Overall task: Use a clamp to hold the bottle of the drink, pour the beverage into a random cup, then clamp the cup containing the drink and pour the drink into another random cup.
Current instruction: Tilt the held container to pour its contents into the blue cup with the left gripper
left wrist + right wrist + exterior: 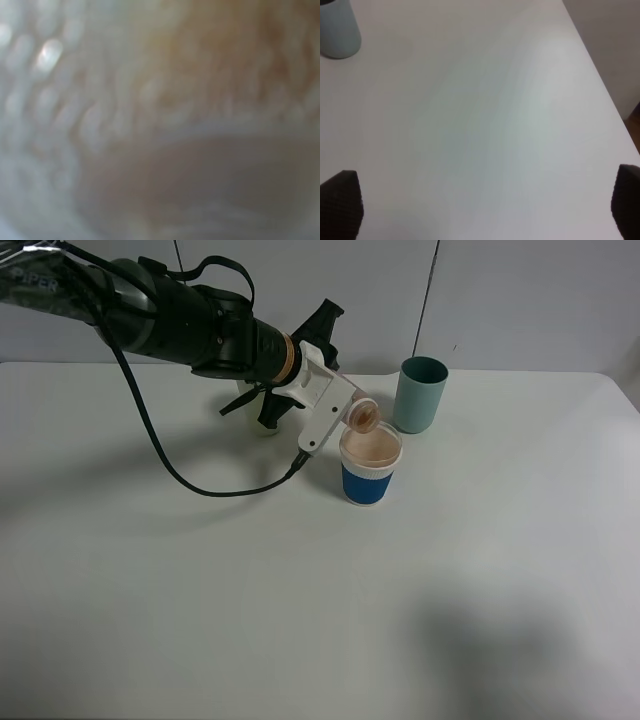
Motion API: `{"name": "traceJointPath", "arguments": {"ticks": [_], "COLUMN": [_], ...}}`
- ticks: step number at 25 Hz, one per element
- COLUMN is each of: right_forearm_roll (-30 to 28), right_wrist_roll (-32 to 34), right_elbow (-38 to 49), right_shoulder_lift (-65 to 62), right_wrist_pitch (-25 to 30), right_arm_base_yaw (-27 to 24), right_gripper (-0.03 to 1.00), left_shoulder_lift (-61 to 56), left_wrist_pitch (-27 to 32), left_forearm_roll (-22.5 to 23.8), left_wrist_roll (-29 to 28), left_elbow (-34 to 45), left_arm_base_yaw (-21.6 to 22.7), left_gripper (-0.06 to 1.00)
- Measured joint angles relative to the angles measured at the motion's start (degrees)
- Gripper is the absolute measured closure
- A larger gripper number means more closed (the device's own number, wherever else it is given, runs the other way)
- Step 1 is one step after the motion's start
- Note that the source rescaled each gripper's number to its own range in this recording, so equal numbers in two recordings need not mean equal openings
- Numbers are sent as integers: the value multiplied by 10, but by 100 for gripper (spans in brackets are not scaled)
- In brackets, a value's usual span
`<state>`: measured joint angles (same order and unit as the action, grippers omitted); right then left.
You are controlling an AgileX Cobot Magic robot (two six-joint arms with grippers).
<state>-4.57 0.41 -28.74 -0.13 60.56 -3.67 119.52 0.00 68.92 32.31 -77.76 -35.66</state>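
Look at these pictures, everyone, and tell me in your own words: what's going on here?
The left gripper holds the bottle tipped over the blue-and-white cup, which has pale pinkish drink in it. The teal cup stands upright close behind it and looks empty. The right gripper hangs over the white table with its fingers wide apart, holding nothing.

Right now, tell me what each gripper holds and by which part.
The left gripper holds the tilted bottle; its wrist mount hides where it grips. The right gripper holds nothing.
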Motion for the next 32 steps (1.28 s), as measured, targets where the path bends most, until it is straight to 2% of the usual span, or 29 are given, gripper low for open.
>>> {"name": "traceJointPath", "arguments": {"ticks": [32], "right_forearm_roll": [0], "right_wrist_roll": [0], "right_elbow": [0], "right_shoulder_lift": [0], "right_wrist_pitch": [0], "right_arm_base_yaw": [0], "right_gripper": [-3], "left_shoulder_lift": [0], "left_wrist_pitch": [0], "left_forearm_roll": [36], "left_wrist_roll": [-14], "left_elbow": [-26], "left_arm_base_yaw": [0], "left_gripper": [94]}}
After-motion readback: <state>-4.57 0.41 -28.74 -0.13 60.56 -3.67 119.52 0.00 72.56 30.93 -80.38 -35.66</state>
